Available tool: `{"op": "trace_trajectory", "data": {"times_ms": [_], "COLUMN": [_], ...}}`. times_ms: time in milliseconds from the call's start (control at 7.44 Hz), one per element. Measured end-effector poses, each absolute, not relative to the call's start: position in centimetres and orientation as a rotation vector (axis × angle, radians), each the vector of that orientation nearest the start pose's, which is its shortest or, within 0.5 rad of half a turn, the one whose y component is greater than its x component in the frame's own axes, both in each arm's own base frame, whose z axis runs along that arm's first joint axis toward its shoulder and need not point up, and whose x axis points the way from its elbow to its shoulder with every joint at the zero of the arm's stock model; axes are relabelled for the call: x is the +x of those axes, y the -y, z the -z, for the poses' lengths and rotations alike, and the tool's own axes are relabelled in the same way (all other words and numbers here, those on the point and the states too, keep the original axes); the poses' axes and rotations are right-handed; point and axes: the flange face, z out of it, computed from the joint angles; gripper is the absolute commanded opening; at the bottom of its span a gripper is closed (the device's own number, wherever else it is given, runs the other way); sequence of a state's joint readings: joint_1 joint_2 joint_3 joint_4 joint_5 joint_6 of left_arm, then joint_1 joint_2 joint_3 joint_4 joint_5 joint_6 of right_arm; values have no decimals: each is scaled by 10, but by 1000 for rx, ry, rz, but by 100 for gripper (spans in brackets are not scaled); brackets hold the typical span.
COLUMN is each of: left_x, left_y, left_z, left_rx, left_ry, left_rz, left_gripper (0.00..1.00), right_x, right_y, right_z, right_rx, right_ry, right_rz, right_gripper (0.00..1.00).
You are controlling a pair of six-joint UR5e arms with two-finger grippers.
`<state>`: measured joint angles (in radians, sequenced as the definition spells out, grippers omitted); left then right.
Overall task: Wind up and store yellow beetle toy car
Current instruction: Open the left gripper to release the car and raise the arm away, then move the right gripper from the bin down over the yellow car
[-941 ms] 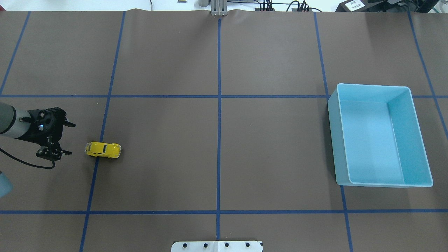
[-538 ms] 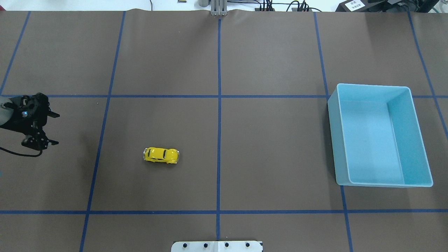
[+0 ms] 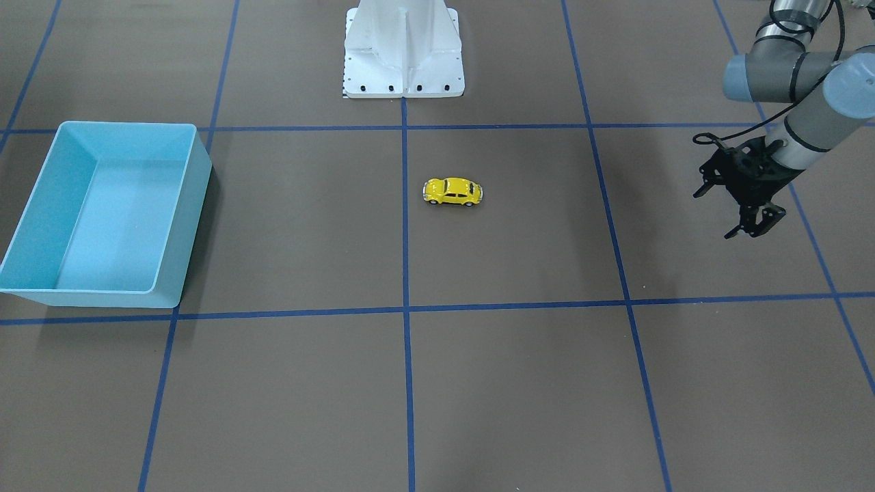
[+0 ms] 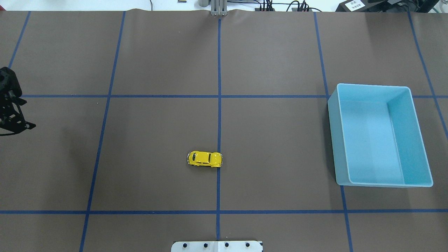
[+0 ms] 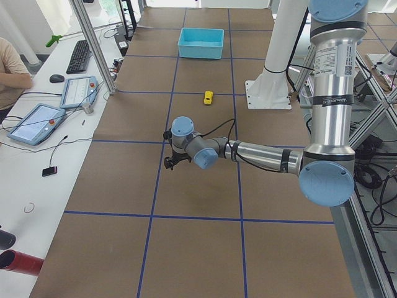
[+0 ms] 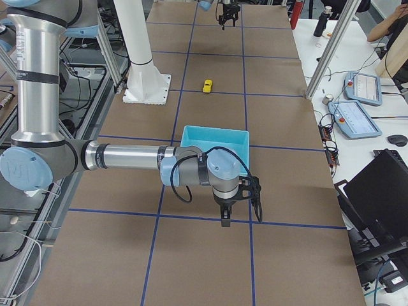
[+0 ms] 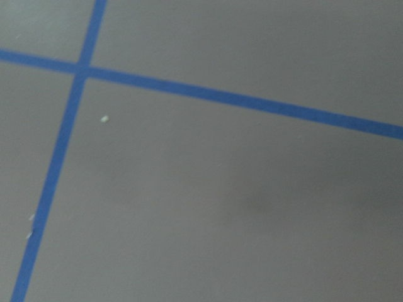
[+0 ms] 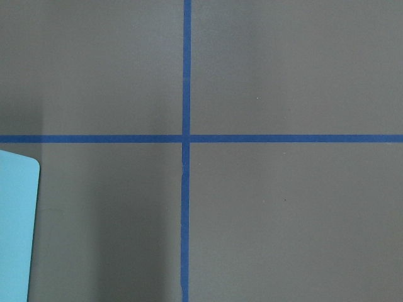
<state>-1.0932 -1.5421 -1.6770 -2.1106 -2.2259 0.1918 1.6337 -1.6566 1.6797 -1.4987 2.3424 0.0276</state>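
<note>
The yellow beetle toy car [image 4: 204, 159] stands alone on the brown mat, its right end at the centre blue line. It also shows in the front view [image 3: 452, 192] and both side views [image 5: 208, 97] [image 6: 207, 86]. My left gripper [image 4: 28, 113] is open and empty at the overhead view's left edge, far left of the car; it also shows in the front view [image 3: 718, 215]. My right gripper [image 6: 226, 207] shows only in the right side view, near the blue bin [image 4: 332, 140]; I cannot tell if it is open or shut.
The blue bin [image 3: 184, 225] is empty, on the robot's right side; its corner shows in the right wrist view [image 8: 16, 233]. The white robot base [image 3: 403, 48] stands at the middle of the table's edge. Blue tape lines grid the mat.
The car has rolled right on its own, from near the left grid line to the centre line. My left gripper, open, has drawn back to the left edge.
</note>
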Motion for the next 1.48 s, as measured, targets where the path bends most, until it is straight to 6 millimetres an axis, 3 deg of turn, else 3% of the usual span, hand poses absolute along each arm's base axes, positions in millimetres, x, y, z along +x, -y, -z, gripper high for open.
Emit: {"op": "trace_trajectory", "data": {"times_ms": [269,672,1075,1344,1478], "left_x": [122,89,28,-11,-24], "left_y": [489,485,482,473,460], "left_z": [-577,-597,-627,-647,-656], "left_rx": [378,303,251,191,154], "left_ry": [-764,-769,-748,-783,-814], "left_rz": [-587,-458,-305,-194,-134], "left_gripper": [100,100,100,100,100], "right_x": [93,93,93,80,63], "right_y": [457,458,461,479,504], "right_z": [-638,-638,-635,-602,-565], "right_rx": [105,105,119,180,235], "right_ry": [769,767,763,761,761], "right_rz": [-49,-49,-40,8,63], "right_gripper": [100,100,100,100,100]}}
